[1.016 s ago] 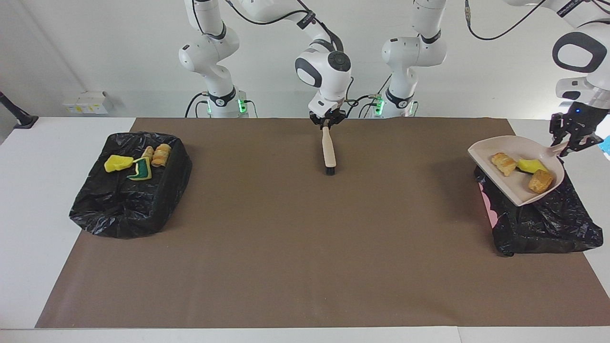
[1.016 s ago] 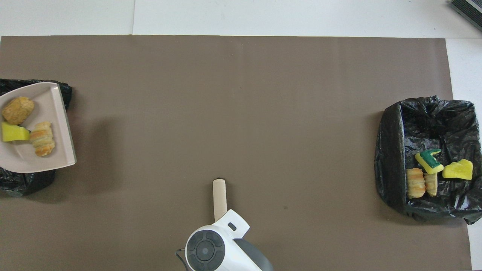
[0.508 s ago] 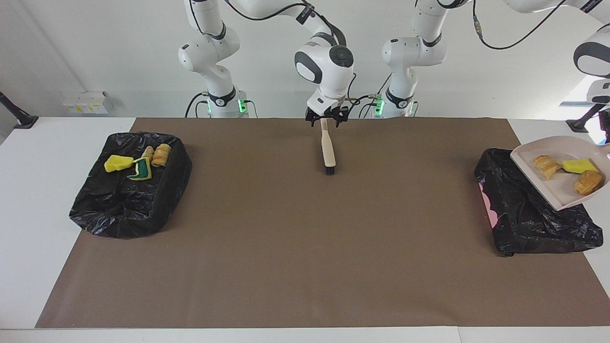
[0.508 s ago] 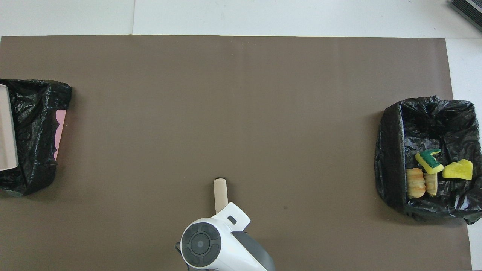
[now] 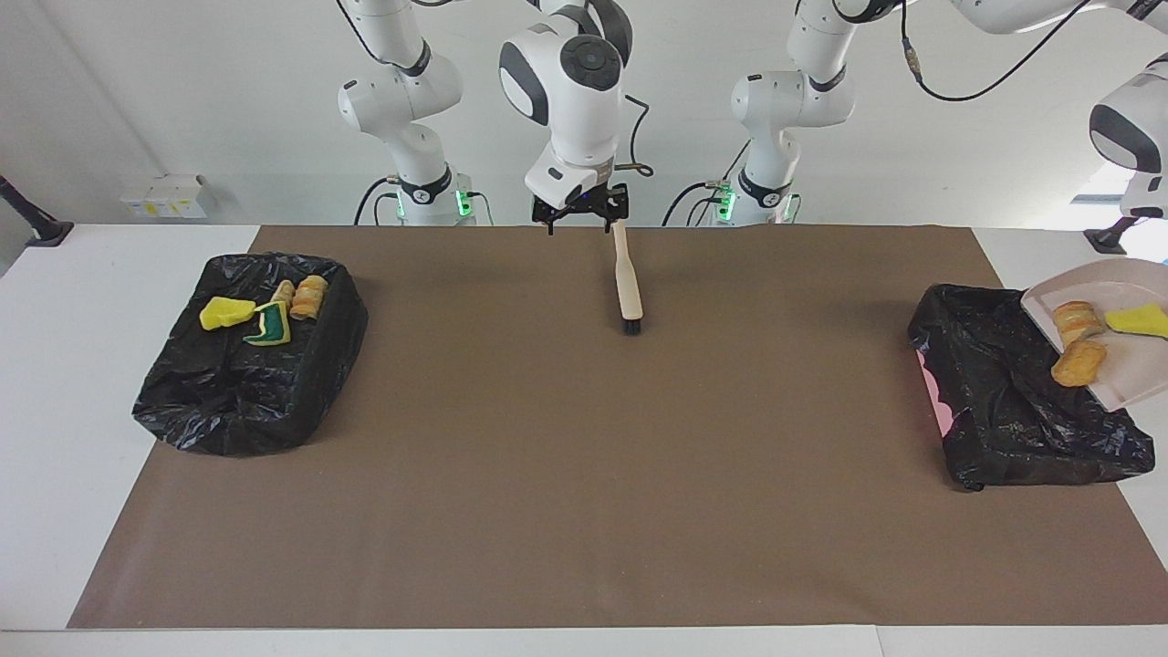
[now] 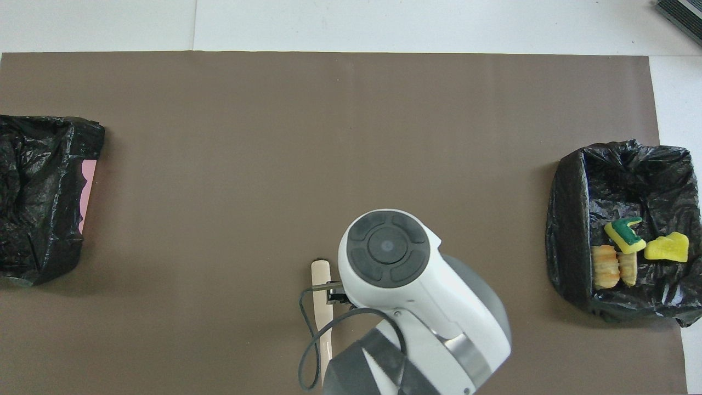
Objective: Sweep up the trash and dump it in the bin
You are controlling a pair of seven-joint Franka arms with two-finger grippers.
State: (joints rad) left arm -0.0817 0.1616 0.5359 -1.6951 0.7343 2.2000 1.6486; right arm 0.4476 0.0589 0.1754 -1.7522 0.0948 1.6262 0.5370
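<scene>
The beige dustpan (image 5: 1127, 365) hangs tilted over the black-lined bin (image 5: 1004, 411) at the left arm's end of the table. On it lie trash pieces: two bread-like chunks (image 5: 1078, 363) and a yellow sponge piece (image 5: 1141, 320). The left gripper is past the picture's edge, shut, and the raised pan shows it is held. The brush (image 5: 627, 283) lies flat on the brown mat, also visible from above (image 6: 320, 274). My right gripper (image 5: 580, 219) hovers open well above the mat beside the brush's handle end, holding nothing.
A second black-lined bin (image 5: 182, 411) at the right arm's end holds yellow sponge pieces (image 5: 226, 312) and bread-like chunks (image 5: 310, 297). From above, the right arm's wrist (image 6: 389, 247) hides its gripper. The brown mat (image 5: 547, 474) covers most of the table.
The right gripper opened, let go of the brush handle, rose and shifted toward the right arm's end. The left arm carried the dustpan outward over its bin and tilted it; one chunk slid toward the lip.
</scene>
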